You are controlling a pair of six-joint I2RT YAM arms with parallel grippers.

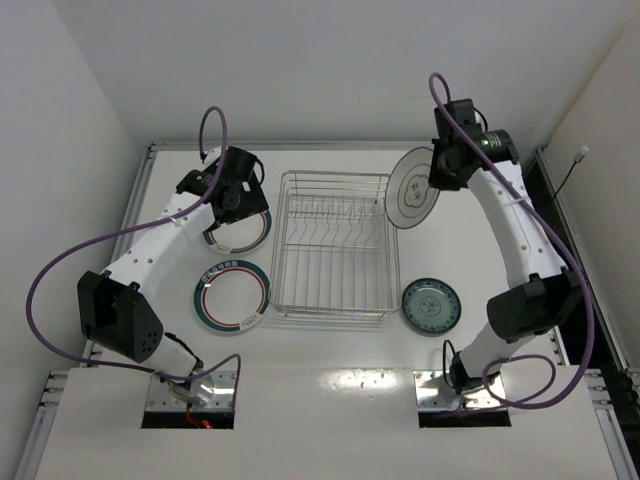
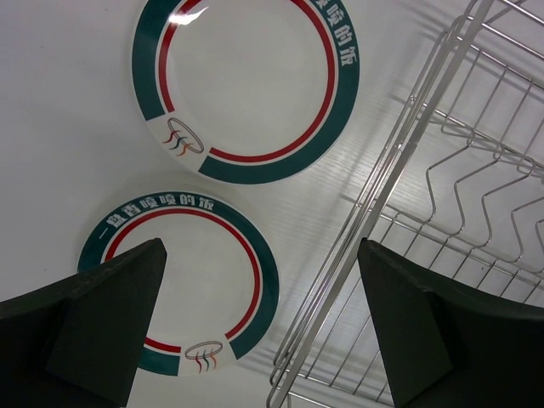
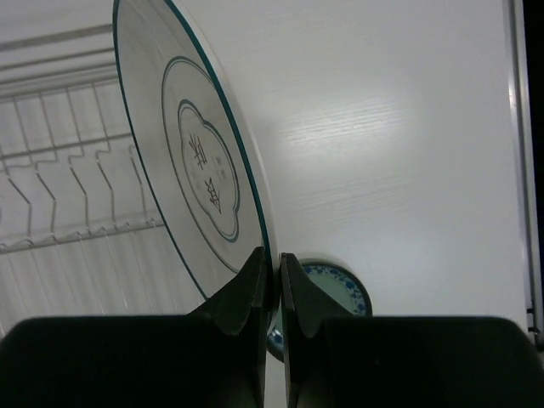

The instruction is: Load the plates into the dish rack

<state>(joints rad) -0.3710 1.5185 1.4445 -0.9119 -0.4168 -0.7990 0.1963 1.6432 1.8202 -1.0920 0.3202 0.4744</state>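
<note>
Plate one (image 3: pixel 204 170), round, white, green-edged, stands upright with its rim clamped in my right gripper (image 3: pixel 272 259), beside the silver wire dish rack (image 1: pixel 330 317), which holds nothing. My left gripper (image 2: pixel 262 251), jaws apart, hangs over two green-banded white plates (image 2: pixel 246 85); a small patterned teal plate (image 1: pixel 431 305) lies right of the rack. All four remain.

Lab: bare white-walled robot table (image 1: pixel 330 160)

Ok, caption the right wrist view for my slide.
Right jaws clamp the white plate by its rim, on edge beside the dish rack.
</note>
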